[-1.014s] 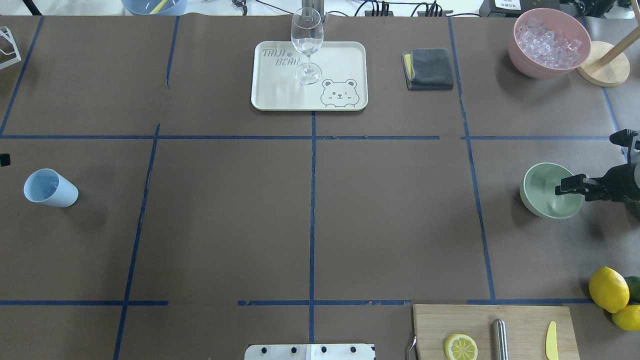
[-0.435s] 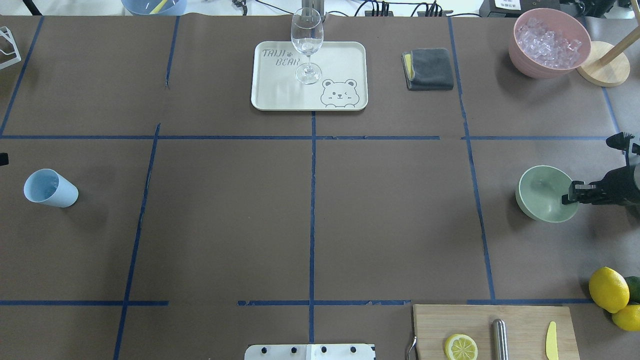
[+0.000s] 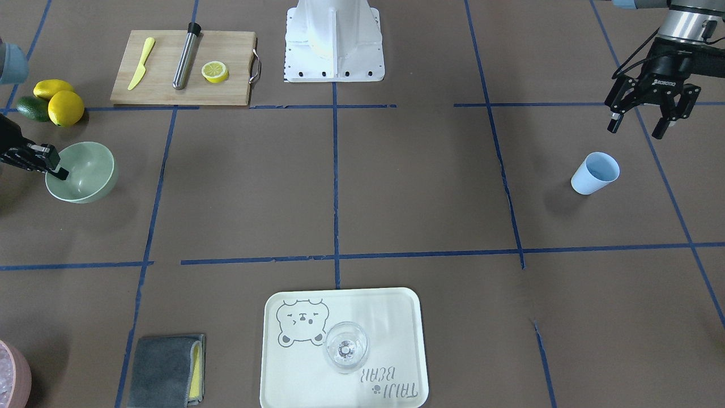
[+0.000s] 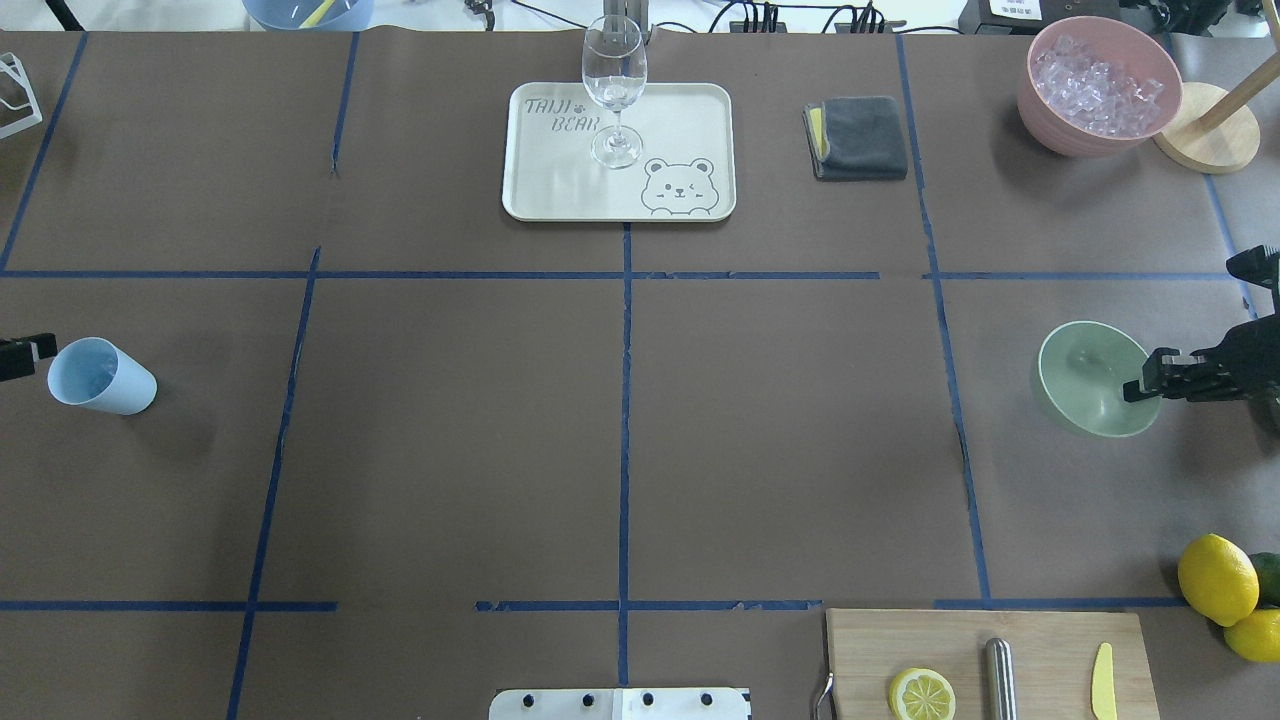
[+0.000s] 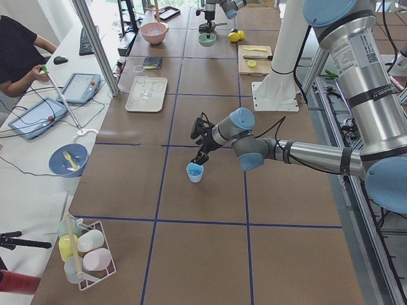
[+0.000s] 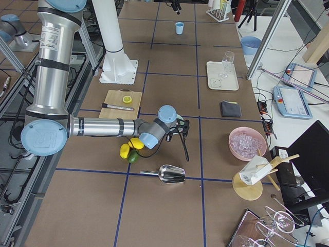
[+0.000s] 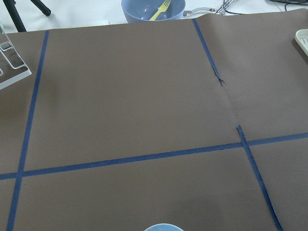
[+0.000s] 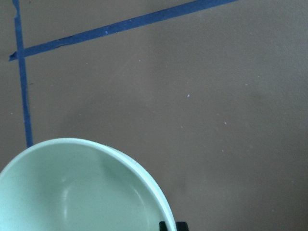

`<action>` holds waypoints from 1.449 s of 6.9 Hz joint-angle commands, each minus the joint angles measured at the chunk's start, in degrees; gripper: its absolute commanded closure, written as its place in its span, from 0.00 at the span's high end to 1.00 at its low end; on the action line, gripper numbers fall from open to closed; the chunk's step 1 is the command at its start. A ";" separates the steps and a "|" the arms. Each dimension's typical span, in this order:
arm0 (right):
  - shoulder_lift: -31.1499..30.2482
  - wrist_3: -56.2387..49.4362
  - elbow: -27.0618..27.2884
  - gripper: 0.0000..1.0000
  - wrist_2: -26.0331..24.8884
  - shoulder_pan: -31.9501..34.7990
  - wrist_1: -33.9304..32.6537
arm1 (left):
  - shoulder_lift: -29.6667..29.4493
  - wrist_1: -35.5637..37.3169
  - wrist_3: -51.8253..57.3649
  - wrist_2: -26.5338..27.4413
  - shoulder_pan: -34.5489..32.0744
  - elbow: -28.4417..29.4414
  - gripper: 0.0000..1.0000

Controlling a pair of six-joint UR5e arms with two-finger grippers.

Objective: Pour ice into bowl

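The work surface is a table (image 4: 450, 420) covered in brown paper and divided into a grid by blue tape.

The bowl (image 4: 1085, 375) is on the robot's right side of the table, in the middle row of the grid, between the pink container (image 4: 1040, 105) farther out and the lemons (image 4: 1216, 578) nearer the robot. It is tilted, with its opening turned mostly upward. No contents are visible inside it in the right wrist view.

The right gripper (image 4: 1143, 385) is closed on the bowl's rim at the side facing the table's edge, with one finger inside the wall and one outside.

The pink container holds whitish ice pieces. A wooden stand (image 4: 1205, 140) stands just beside it.

The light blue cup (image 3: 595, 173) stands upright on the robot's left side, well apart from the bowl. Its contents cannot be made out.

The left gripper (image 3: 635, 130) hangs near the cup with its jaws spread wide, and it holds nothing.

Other items:
- A tray (image 4: 520, 200) at the far centre carries a wine glass (image 4: 613, 85).
- A folded grey cloth (image 4: 858, 138) lies beside the tray.
- A cutting board (image 4: 1040, 640) near the robot base bears a lemon half (image 4: 921, 693), a metal bar (image 4: 1000, 680) and a yellow knife (image 4: 1101, 680).
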 commanded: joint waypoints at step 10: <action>39.73 24.99 10.87 0.00 -8.22 -20.39 -41.08 | -3.46 -9.18 -22.64 49.12 31.68 19.46 1.00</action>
